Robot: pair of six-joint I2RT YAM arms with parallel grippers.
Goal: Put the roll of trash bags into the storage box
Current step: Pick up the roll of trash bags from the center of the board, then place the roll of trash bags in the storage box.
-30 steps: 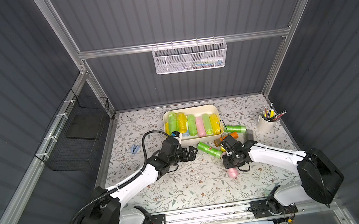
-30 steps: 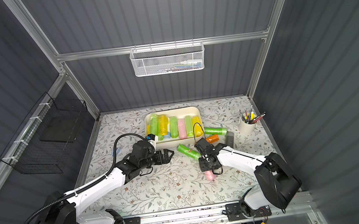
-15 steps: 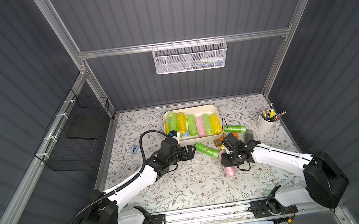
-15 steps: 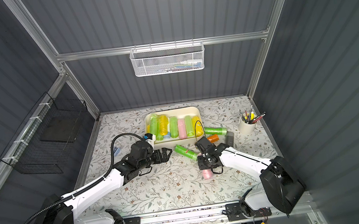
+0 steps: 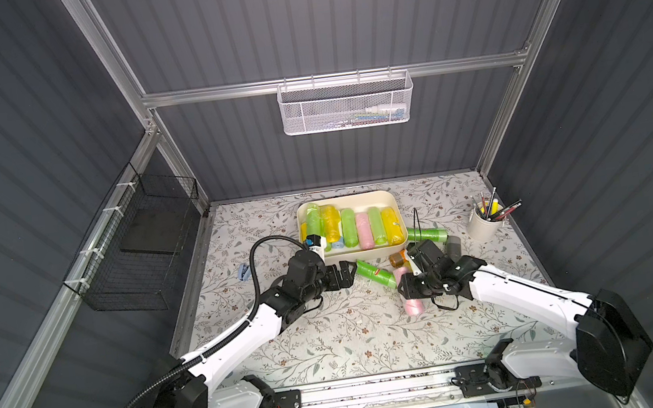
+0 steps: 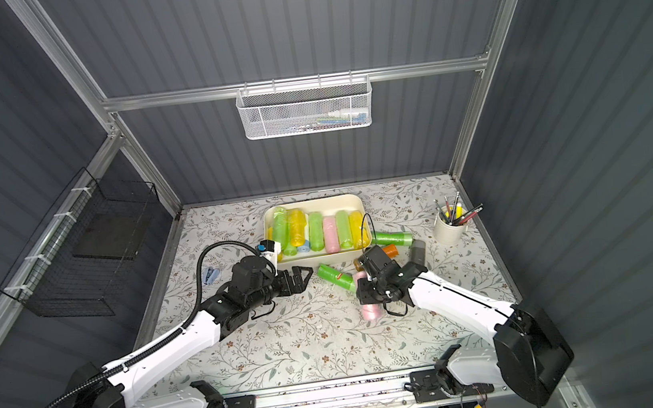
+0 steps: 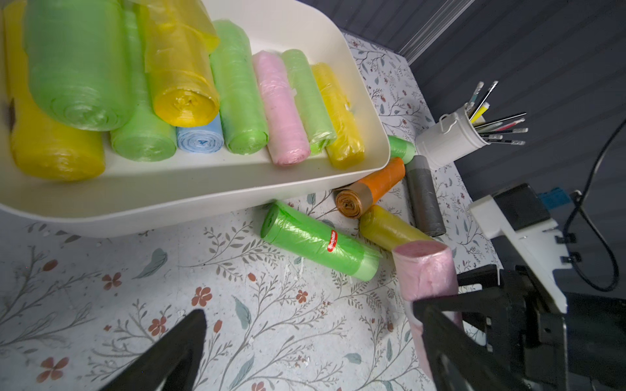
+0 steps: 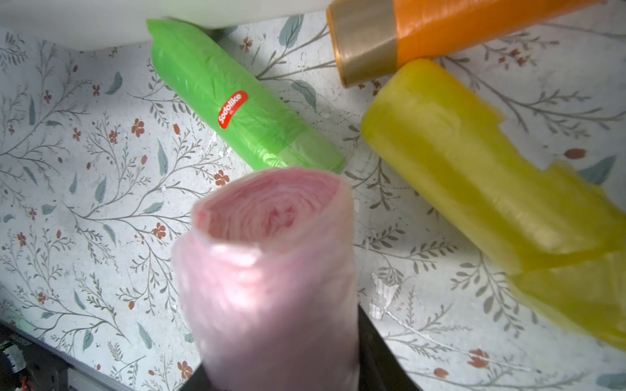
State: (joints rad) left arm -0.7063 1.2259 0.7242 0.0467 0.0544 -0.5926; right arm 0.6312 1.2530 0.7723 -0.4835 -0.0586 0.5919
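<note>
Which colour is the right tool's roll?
Pale pink; the trash bag roll shows best in the right wrist view.

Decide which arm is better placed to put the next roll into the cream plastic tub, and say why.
Right: the right hand is shut on the pink plastic-film roll, close to the cream rectangular plastic tub; the left hand is open and empty.

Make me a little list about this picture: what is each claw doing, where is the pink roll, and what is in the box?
left claw: open, empty, in front of the box
right claw: shut on the pink roll
pink roll: outside the box, not yet in
box: holds many coloured rolls
table: green roll, orange roll and grey roll lie loose
</note>
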